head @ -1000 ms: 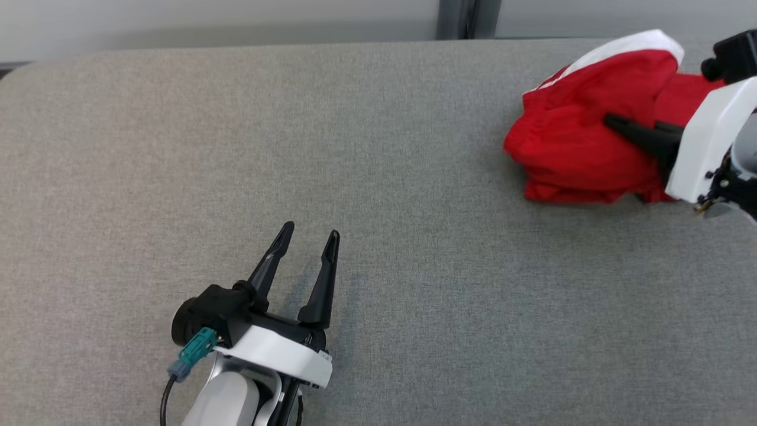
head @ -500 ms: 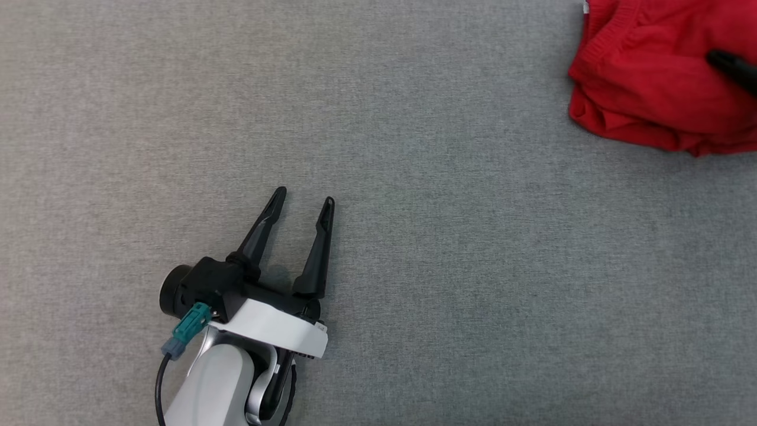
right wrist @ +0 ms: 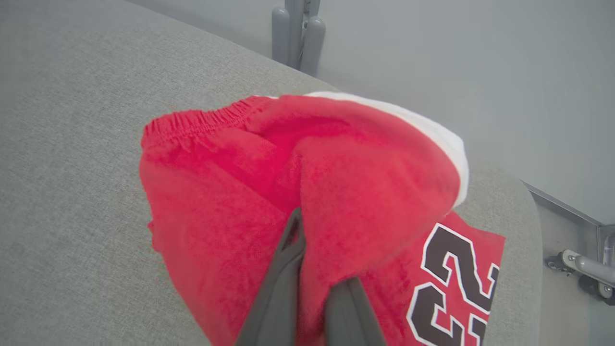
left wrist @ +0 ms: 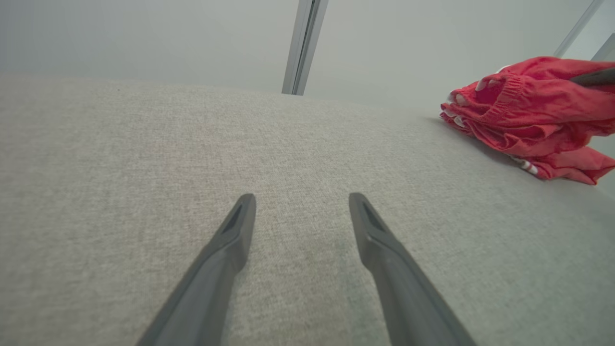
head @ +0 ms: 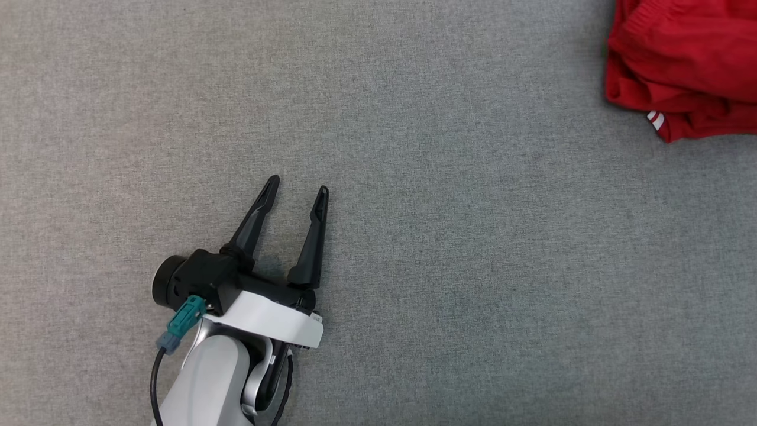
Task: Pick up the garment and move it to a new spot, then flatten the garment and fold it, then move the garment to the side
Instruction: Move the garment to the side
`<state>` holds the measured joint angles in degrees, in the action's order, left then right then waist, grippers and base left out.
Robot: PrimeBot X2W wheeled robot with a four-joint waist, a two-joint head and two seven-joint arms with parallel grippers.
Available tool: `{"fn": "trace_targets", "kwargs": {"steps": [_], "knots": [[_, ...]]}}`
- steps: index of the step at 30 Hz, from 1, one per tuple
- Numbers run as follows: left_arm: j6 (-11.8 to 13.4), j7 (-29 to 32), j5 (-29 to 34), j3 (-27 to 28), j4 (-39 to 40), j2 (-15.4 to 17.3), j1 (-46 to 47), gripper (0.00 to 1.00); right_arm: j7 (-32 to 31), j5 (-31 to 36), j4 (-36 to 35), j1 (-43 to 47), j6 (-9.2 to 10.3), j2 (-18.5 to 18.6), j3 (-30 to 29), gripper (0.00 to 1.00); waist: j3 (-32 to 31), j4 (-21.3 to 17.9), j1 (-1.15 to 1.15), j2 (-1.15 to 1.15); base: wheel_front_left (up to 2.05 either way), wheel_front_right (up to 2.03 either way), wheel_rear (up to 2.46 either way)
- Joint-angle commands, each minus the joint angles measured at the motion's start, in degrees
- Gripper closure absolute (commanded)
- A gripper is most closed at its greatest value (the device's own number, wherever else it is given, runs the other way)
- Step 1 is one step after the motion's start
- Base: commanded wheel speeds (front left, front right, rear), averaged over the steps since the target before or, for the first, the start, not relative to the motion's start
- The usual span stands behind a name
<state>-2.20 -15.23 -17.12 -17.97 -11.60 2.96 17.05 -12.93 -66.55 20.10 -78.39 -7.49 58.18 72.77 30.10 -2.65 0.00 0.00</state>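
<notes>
Plainly, the left fingers (head: 318,207) stand spread wide with nothing between them, low over the bare grey surface (head: 449,236) at the near left and pointing away from the robot. Between them and the work lies a wide stretch of open surface. The red garment (head: 680,65) sits well apart from them, far to the right and further from the robot, near the surface's far right corner. In the left wrist view it appears as a bunched heap (left wrist: 528,115) off to the right of the line those fingers point along. The right fingers (right wrist: 288,254) are closed nearly tight on a raised fold of the garment (right wrist: 230,192), near the middle of the bundle. The elastic waistband lies beyond their tips and the printed number just to their right. Crumpled as it is, its long axis cannot be told. The right arm is clearly the nearer, so carrying it leftward onto the open surface would likely fall to that arm.
</notes>
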Motion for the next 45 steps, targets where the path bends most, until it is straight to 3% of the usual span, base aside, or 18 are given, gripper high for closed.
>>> {"fn": "trace_targets", "kwargs": {"steps": [1, 21, 23, 26, 27, 37, 45], "knots": [[-0.4, 0.2, -0.1, -0.4, -1.3, -0.1, 0.3, 0.0, 0.0, 0.8, 1.3, 0.0, -0.03, 0.4, 0.3, 1.0, 0.1, -0.1, 0.0, 0.0, 0.0, 0.0, 0.0], [-0.6, 0.3, 0.3, 0.2, -1.5, 0.0, 0.8, 0.0, 0.0, 7.6, 17.8, 2.1, -0.03, -4.1, 0.6, 1.0, 0.8, -0.7, 0.0, 0.0, 0.0, 0.0, 0.0], [-0.7, 0.3, 0.2, 0.2, -1.6, 0.0, 0.7, 0.0, -0.1, 7.7, 18.8, 2.3, -0.03, -4.7, 0.6, 0.85, 0.6, -0.7, 0.0, 0.0, 0.0, 0.0, 0.0], [-0.7, 0.3, 0.0, 0.1, -1.6, 0.0, 0.6, 0.0, 0.1, 8.1, 20.4, 2.4, -0.03, -5.2, 0.6, 0.47, 0.4, -0.7, 0.0, 0.0, 0.0, 0.0, 0.0], [-0.7, 0.3, -0.1, 0.1, -1.6, 0.0, 0.6, 0.0, 0.2, 8.5, 21.1, 2.4, -0.03, -5.4, 0.6, 0.0, 0.3, -0.7, 0.0, 0.0, 0.0, 0.0, 0.0], [-0.7, 0.2, -0.7, 0.0, -1.7, 0.0, -0.3, 0.0, -0.4, 10.2, 23.2, 4.2, -0.03, -6.7, 0.6, 0.0, -2.1, -0.8, 0.0, 0.0, 0.0, 0.0, 0.0], [-0.9, 0.1, -1.2, 1.1, -2.5, 0.1, -2.7, 0.0, -2.3, 13.1, 25.2, 5.0, -0.03, -7.2, 0.6, 0.0, -8.3, -2.2, 0.0, 0.0, 0.0, 0.0, 0.0]]}}
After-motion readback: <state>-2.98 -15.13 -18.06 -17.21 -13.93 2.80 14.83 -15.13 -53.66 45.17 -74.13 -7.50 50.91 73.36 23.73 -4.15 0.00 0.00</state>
